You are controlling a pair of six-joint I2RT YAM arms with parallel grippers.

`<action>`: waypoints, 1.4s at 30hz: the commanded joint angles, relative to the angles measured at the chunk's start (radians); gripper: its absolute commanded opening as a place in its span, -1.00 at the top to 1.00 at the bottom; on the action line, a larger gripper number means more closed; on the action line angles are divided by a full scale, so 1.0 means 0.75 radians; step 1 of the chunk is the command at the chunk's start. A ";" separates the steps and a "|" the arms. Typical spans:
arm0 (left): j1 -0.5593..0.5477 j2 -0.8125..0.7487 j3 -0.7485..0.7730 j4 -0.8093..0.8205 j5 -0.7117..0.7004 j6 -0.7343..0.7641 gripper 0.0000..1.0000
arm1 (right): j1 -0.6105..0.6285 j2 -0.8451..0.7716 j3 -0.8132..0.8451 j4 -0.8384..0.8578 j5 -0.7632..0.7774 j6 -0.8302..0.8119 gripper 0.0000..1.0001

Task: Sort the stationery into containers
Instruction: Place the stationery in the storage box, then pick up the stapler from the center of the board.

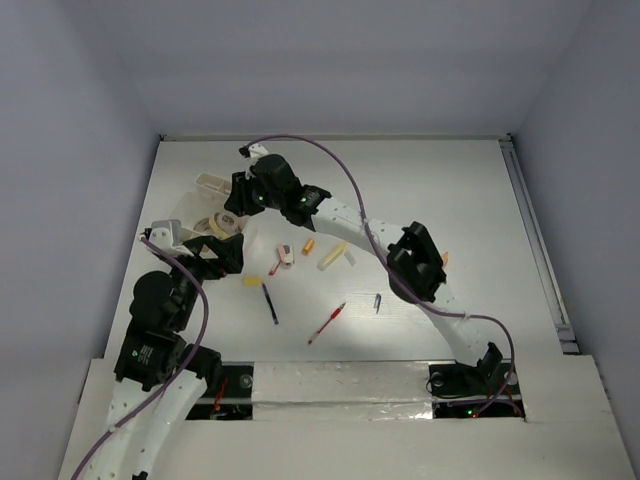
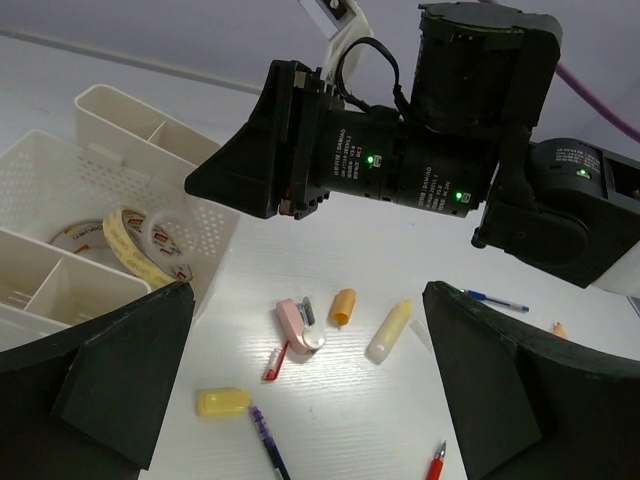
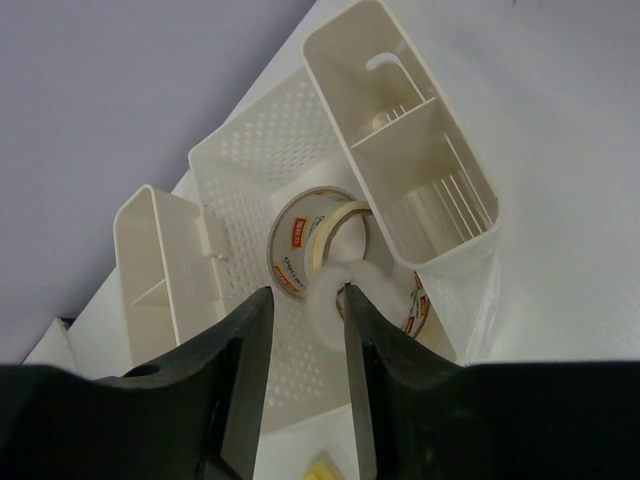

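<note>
Right pincer hangs over tape rolls, seemingly standing on edge.

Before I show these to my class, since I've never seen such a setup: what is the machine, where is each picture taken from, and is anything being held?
These are two robot arms bolted at a white table's near edge. One picture looks down from above; the other two come from cameras on each wrist.

The left gripper is open and empty above loose stationery: a yellow piece, an orange piece, a pink item and pens.

The right gripper hangs over the whitish perforated basket, where tape rolls lie. Its jaws stand slightly apart; nothing visibly held. Two divided boxes flank the basket.
</note>
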 commanded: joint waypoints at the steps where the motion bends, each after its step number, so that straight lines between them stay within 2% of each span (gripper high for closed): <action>1: -0.008 0.018 0.030 0.051 -0.002 -0.017 -0.98 | 0.008 -0.069 0.000 0.093 0.001 -0.001 0.17; 5: 0.007 0.032 0.024 0.059 0.021 -0.017 -0.98 | 0.008 -0.130 -0.074 0.111 -0.001 -0.005 0.11; 9: 0.019 0.063 0.022 0.065 0.043 -0.013 -0.98 | 0.008 -0.287 -0.274 0.174 0.068 -0.023 0.19; 15: 0.019 0.177 0.026 0.073 0.096 -0.019 -0.98 | -0.059 -0.723 -0.871 0.277 0.191 -0.048 0.25; 18: 0.019 0.265 0.034 0.079 0.196 -0.090 -0.98 | -0.131 -0.952 -1.181 0.293 0.191 -0.048 0.25; 21: 0.019 0.351 0.024 0.132 0.290 -0.174 -0.98 | -0.198 -1.154 -1.415 0.269 0.191 -0.056 0.26; 24: -0.022 0.449 0.014 0.173 0.285 -0.213 -0.95 | -0.237 -1.314 -1.577 0.210 0.191 -0.086 0.26; 26: -0.081 0.527 0.012 0.194 0.234 -0.258 -0.87 | -0.253 -1.375 -1.638 0.193 0.238 -0.099 0.26; 27: -0.172 0.558 0.014 0.204 0.201 -0.274 -0.83 | -0.266 -1.430 -1.671 0.153 0.244 -0.109 0.26; 32: -0.459 0.805 0.073 0.190 -0.213 -0.330 -0.74 | -0.319 -1.566 -1.847 0.160 0.228 -0.115 0.26; 34: -0.496 0.991 0.132 0.151 -0.345 -0.338 -0.73 | -0.319 -1.617 -1.882 0.156 0.214 -0.113 0.25; 38: -0.496 1.106 0.149 0.161 -0.506 -0.338 -0.69 | -0.331 -1.676 -1.919 0.166 0.207 -0.109 0.25; 42: -0.496 1.306 0.265 0.141 -0.566 -0.309 -0.64 | -0.331 -1.713 -1.958 0.175 0.156 -0.095 0.26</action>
